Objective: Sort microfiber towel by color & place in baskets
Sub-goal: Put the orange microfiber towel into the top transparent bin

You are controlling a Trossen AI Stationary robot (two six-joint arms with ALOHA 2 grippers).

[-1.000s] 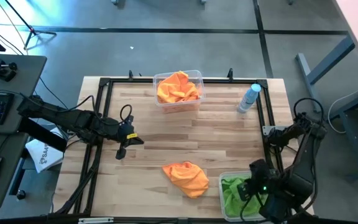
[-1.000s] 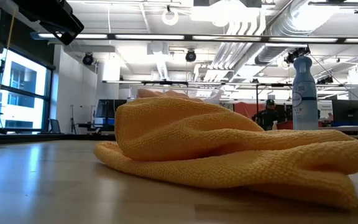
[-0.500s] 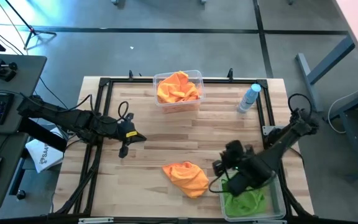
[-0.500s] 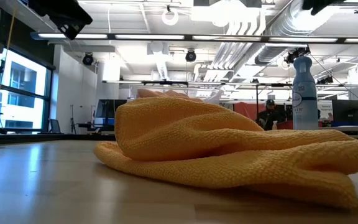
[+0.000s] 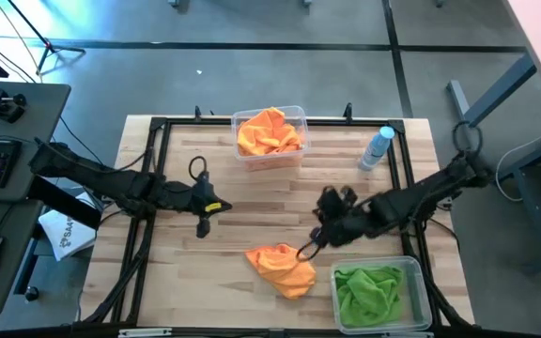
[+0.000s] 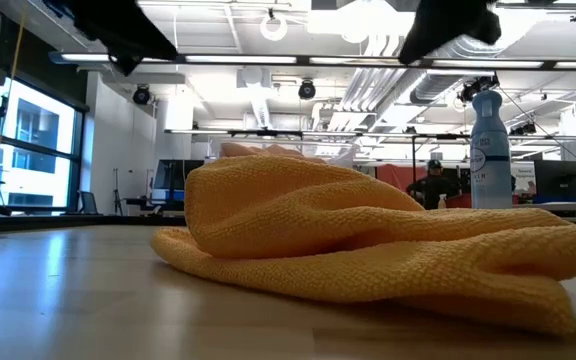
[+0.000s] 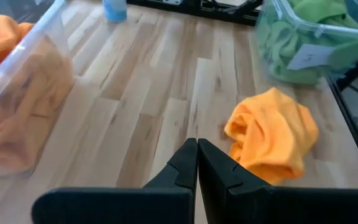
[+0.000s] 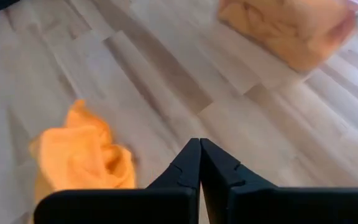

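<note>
Near the front edge of the table (image 5: 252,202), a little right of its middle, one orange towel (image 5: 282,268) lies loose in a crumpled heap, the only cloth not yet in a tub. My right gripper (image 5: 308,249) hangs just beside its far right side, jaws pressed together and holding nothing. My left gripper (image 5: 205,223) waits over the left half of the boards, jaws also pressed together and empty.

At the far edge the orange basket (image 5: 291,115) holds orange cloth; at the front right corner the green basket (image 5: 419,282) holds green cloth. A spray bottle (image 5: 377,148) stands near the far right corner, clear of my path.

I judge the green sorting done and this last orange piece to be the step in hand. Next I would need to spread my left jaws, drop over the heap's highest fold, pinch it, and carry it to the far tub.
</note>
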